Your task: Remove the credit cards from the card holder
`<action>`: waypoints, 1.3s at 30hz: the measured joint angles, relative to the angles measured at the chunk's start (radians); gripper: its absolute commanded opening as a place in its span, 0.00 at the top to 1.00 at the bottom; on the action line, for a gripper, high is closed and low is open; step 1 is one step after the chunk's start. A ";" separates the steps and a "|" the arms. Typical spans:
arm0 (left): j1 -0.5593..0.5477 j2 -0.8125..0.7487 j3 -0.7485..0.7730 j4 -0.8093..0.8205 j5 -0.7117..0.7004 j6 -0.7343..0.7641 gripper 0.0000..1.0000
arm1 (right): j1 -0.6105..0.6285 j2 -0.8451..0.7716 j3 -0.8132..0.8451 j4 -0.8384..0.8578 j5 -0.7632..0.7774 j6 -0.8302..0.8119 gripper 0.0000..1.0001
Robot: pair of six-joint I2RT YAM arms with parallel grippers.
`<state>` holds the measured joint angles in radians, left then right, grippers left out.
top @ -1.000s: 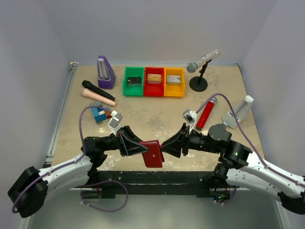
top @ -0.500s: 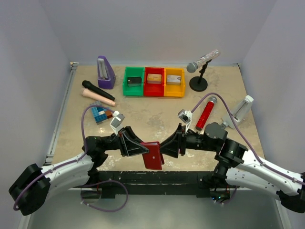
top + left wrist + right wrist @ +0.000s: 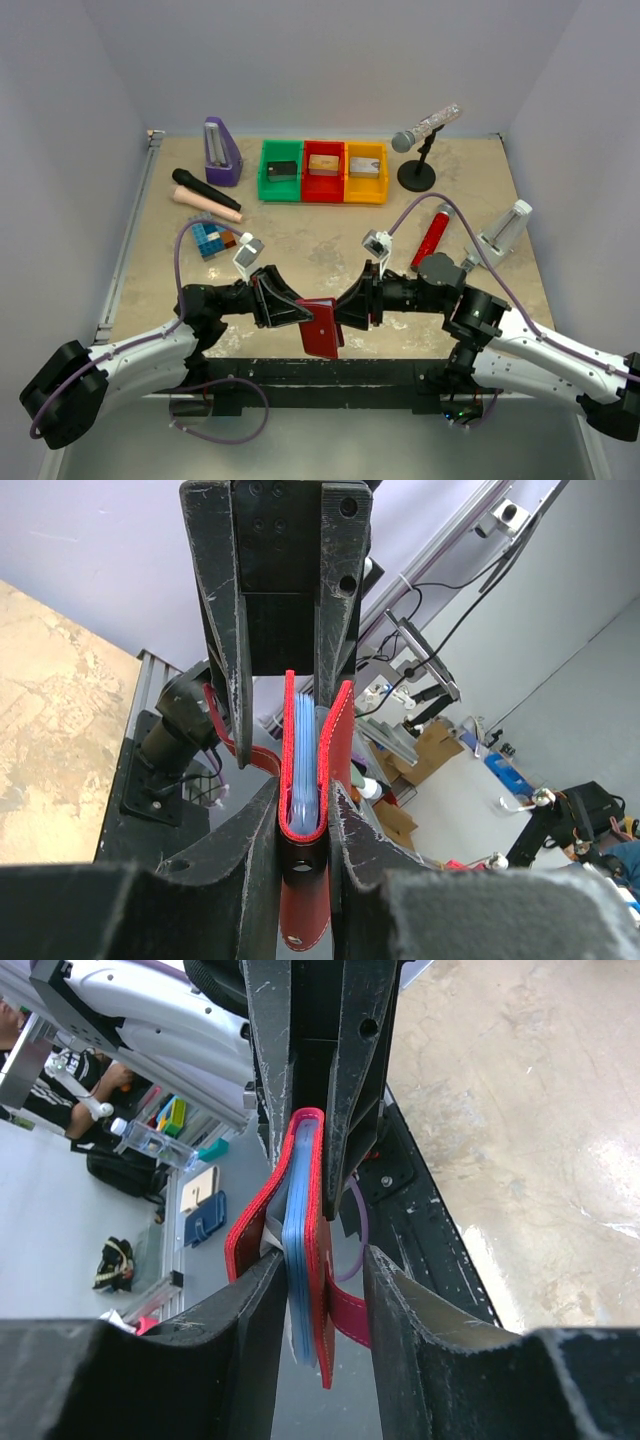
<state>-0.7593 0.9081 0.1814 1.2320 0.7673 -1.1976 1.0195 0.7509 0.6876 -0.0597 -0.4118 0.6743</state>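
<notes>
The dark-red card holder [image 3: 322, 326] hangs in the air over the table's near edge, between both grippers. My left gripper [image 3: 300, 312] is shut on its folded spine [image 3: 315, 750]. My right gripper [image 3: 346, 304] faces it from the right, open. Its fingers straddle the pale blue inner pockets [image 3: 297, 1260] and one cover [image 3: 322, 1220]. The other cover [image 3: 248, 1235] splays outside its left finger. The right finger stands clear of the cover, with the snap tab [image 3: 345, 1312] in the gap. The credit cards are hidden in the pockets.
Green [image 3: 281, 170], red [image 3: 322, 171] and yellow [image 3: 365, 172] bins with small blocks stand at the back. A purple metronome [image 3: 221, 152], black microphone [image 3: 204, 188], stand microphone [image 3: 420, 150], red cylindrical microphone [image 3: 431, 238], white device [image 3: 503, 234] and blue cube [image 3: 208, 238] lie around.
My right gripper has moved left, and its fingers now reach over the card holder's open edge. The left gripper and the holder have shifted only slightly.
</notes>
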 measured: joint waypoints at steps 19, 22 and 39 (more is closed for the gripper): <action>0.003 -0.174 0.010 -0.224 -0.063 0.108 0.29 | 0.000 0.031 0.034 -0.034 -0.024 -0.008 1.00; 0.006 -0.259 0.030 -0.352 -0.125 0.165 0.00 | 0.000 0.024 0.048 -0.092 -0.014 -0.019 1.00; -0.044 -0.365 0.139 -0.958 -0.498 0.280 0.00 | 0.031 0.202 0.365 -0.603 0.491 -0.051 1.00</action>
<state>-0.8032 0.5426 0.3202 0.2737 0.2695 -0.9173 1.0504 0.9531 1.0527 -0.6632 0.0795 0.6228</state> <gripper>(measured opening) 0.996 0.177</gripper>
